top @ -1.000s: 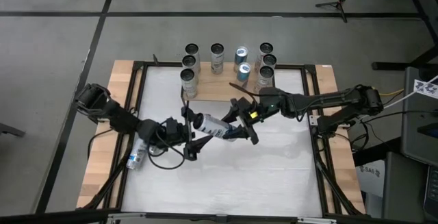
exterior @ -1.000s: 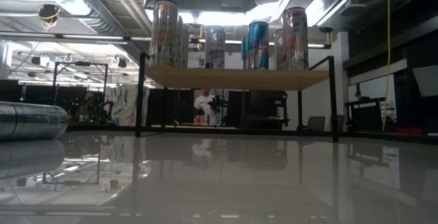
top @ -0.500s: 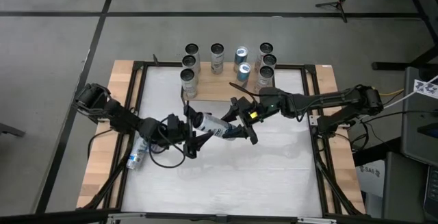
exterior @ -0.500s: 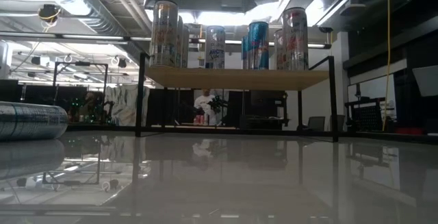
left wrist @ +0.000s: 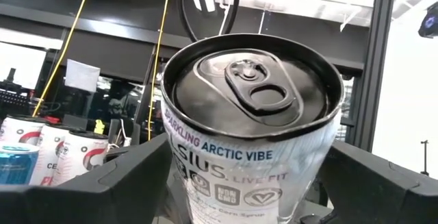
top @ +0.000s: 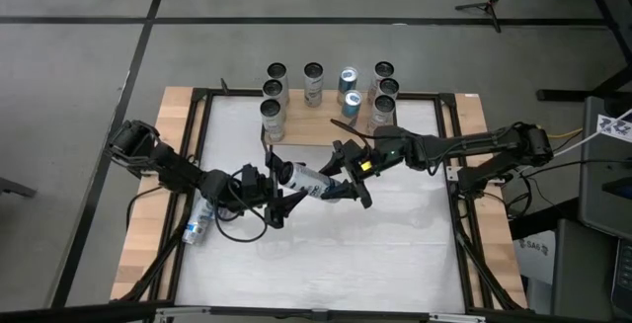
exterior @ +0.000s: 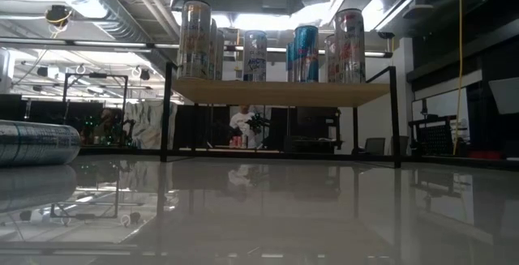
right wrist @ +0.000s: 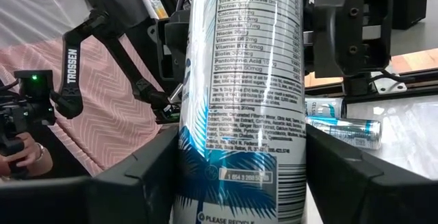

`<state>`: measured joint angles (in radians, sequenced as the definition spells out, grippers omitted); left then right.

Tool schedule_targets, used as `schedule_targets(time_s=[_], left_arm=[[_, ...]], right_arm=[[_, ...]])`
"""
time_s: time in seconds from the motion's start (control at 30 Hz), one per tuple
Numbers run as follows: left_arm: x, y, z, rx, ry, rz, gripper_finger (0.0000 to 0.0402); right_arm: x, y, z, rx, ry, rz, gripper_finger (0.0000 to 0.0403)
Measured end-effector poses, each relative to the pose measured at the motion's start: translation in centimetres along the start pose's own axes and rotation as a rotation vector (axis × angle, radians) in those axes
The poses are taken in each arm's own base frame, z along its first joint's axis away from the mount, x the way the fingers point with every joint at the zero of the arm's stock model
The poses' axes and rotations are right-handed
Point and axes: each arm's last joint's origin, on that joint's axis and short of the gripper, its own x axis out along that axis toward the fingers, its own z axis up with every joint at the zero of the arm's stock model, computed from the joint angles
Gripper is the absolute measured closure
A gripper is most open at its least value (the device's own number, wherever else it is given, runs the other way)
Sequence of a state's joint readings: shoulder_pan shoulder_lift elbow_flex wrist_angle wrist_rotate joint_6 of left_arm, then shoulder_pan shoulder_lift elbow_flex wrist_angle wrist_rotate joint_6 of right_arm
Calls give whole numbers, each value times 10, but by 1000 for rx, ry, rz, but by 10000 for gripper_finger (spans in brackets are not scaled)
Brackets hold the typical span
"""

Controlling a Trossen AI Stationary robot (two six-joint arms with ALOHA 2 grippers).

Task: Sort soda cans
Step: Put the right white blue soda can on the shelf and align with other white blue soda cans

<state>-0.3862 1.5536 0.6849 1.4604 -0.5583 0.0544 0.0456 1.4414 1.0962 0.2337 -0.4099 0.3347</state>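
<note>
I'm watching both arms meeting over the middle of the white table [top: 326, 254], with one soda can [top: 308, 181] lying tilted in the air between them. The right gripper [top: 341, 187] is reaching in from the right, its fingers [right wrist: 133, 183] sitting on either side of the can's base end; in the right wrist view the printed label is filling the gap between them, so they are looking closed on it. The left gripper [top: 279, 193] is coming from the left at the can's dark top end. Its fingers [left wrist: 120, 183] are standing wide on either side of the lid, and I can't tell whether they are touching the can's wall.

At the table's far edge a low wooden shelf [top: 316, 127] is carrying the standing cans [top: 313, 83]: three in a line on the left, one alone, two blue ones, three on the right. The low view is showing them upright on that shelf [exterior: 280, 91].

Another can [top: 197, 226] is lying on its side near the table's left rail, under the left arm; it is showing at the left edge of the low view [exterior: 36, 142].
</note>
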Motion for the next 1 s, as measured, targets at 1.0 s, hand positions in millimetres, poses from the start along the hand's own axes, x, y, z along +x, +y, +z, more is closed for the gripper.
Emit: schedule_targets(time_s=[1.0], left_arm=[[0, 0, 0, 1, 0, 0, 59]], right_arm=[[0, -1, -2, 10, 24, -7, 150]])
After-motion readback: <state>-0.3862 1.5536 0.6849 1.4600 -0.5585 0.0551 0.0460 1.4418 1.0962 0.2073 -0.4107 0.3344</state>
